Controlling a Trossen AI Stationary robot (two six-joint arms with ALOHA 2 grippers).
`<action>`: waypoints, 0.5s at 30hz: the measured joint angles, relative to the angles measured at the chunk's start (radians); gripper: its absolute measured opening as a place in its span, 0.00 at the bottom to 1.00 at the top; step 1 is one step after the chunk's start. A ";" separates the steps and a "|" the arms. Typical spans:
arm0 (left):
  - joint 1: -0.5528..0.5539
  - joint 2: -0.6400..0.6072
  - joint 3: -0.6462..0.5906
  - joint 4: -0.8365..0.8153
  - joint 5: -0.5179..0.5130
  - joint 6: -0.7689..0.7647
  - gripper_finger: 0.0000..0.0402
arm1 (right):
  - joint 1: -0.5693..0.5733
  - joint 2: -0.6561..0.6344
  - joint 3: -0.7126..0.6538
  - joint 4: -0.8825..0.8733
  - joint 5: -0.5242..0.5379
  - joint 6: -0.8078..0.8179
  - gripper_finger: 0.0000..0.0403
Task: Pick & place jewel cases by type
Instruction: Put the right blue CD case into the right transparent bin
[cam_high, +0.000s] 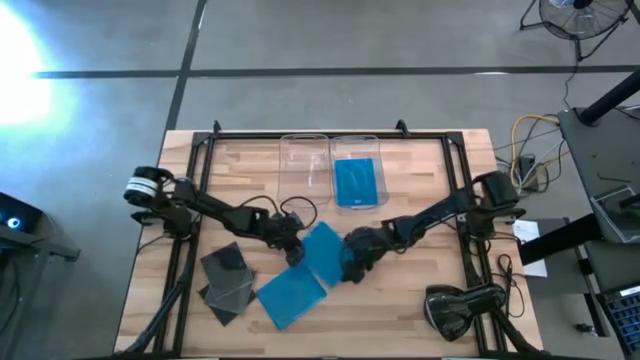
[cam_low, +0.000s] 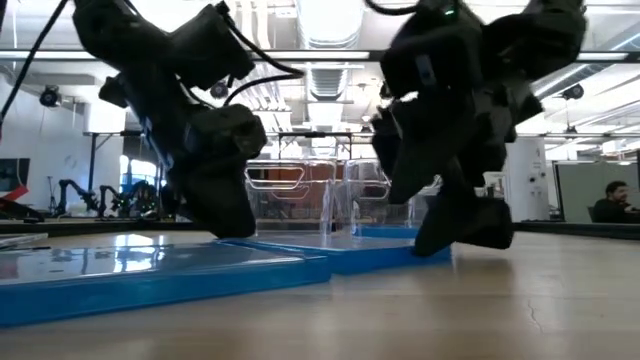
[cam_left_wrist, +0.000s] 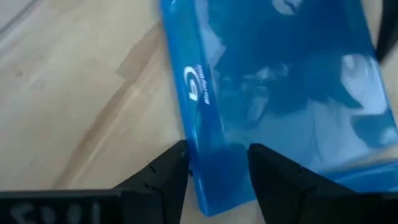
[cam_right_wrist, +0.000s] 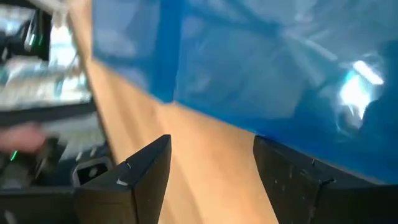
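Two bright blue jewel cases lie flat on the table: one in the middle (cam_high: 322, 252), one nearer the front (cam_high: 290, 297). A third blue case (cam_high: 357, 182) lies in the right clear bin. Two dark cases (cam_high: 228, 266) (cam_high: 232, 297) overlap at front left. My left gripper (cam_high: 295, 250) (cam_left_wrist: 217, 168) is open at the middle case's left edge, astride a corner (cam_left_wrist: 214, 196). My right gripper (cam_high: 352, 268) (cam_right_wrist: 211, 168) is open at that case's right edge, with bare wood between its fingers. My left gripper comes from above, pointing down, with one finger (cam_left_wrist: 277, 177) over the case's top face and the other (cam_left_wrist: 165, 177) over the wood beside its spine edge; I cannot tell if either touches. My right gripper has one finger (cam_right_wrist: 292, 174) against the case's edge (cam_right_wrist: 267, 140); touch cannot be told.
The left clear bin (cam_high: 305, 165) stands beside the right bin (cam_high: 380, 150) at the table's far middle. A black frame (cam_high: 200, 160) runs along the table's sides. Bare wood (cam_high: 420, 310) lies at front right. A person (cam_low: 610, 205) sits far off in the room.
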 joint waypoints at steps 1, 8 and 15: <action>0.000 0.001 0.009 -0.015 -0.011 0.009 0.37 | 0.002 0.017 0.021 0.000 -0.036 -0.024 0.56; -0.002 -0.053 0.042 -0.046 -0.143 0.101 0.37 | 0.042 -0.037 0.090 -0.114 -0.028 -0.076 0.56; -0.015 -0.178 0.049 -0.191 -0.184 0.012 0.37 | 0.049 -0.222 0.116 -0.603 0.268 0.007 0.56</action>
